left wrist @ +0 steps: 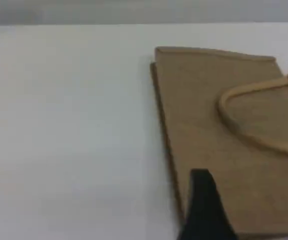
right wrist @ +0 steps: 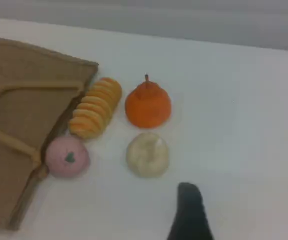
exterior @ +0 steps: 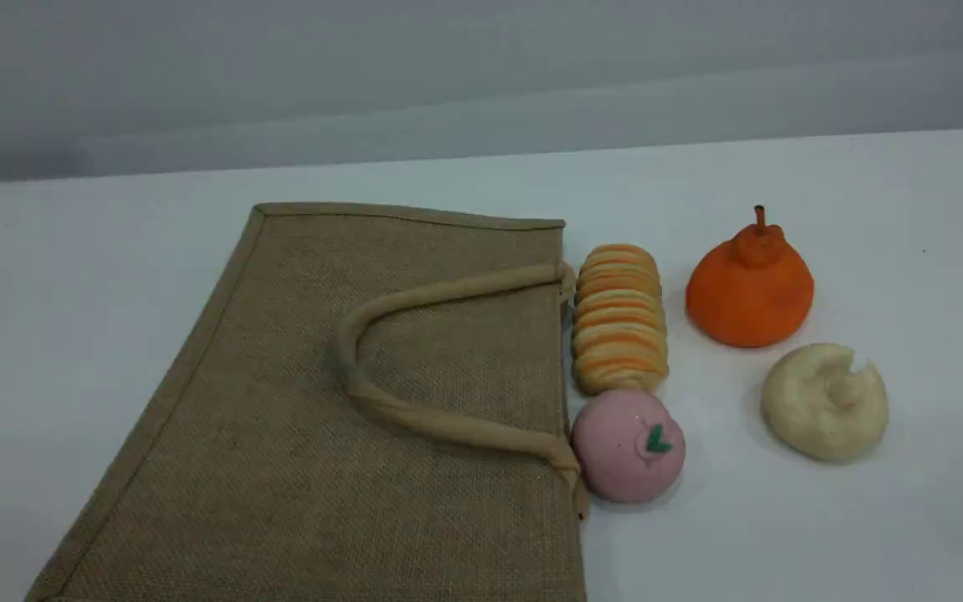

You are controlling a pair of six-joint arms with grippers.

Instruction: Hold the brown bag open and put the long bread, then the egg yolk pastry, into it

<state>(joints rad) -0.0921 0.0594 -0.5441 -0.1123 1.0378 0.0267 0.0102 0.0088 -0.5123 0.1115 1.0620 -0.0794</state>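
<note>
A white table [exterior: 866, 209] carries five things, one of each kind.

The biggest is the brown bag [exterior: 306, 401]. It lies flat and closed on the left half of the table, with its mouth edge facing right towards the food. One pale rope handle [exterior: 448, 426] loops across its upper face; whether a second handle lies beneath it cannot be told.

Next in size is an orange pear-shaped item [exterior: 749, 288], standing upright and well to the right of the bag.

The long bread [exterior: 619, 318] lies just beside the bag's mouth. Its long axis runs alongside that edge, from far to near.

The egg yolk pastry [exterior: 824, 401] sits farthest right, apart from the rest.

A pink ball [exterior: 628, 445] rests against the near end of the bread, beside the bag's mouth.

Neither arm shows in the scene view. In the left wrist view, the left gripper [left wrist: 203, 207] shows one dark fingertip over the bag's cloth, near its closed side. The handle and the mouth lie ahead and to its right. In the right wrist view, the right gripper [right wrist: 188, 212] shows one fingertip above bare table. The pastry is just ahead of it, and the bread is farther ahead and to the left.

Both grippers have their fingers spread and hold nothing.

Judging by this, the left arm is nearer the bag and the right arm is nearer the food. The bag's mouth has not yet been opened.
</note>
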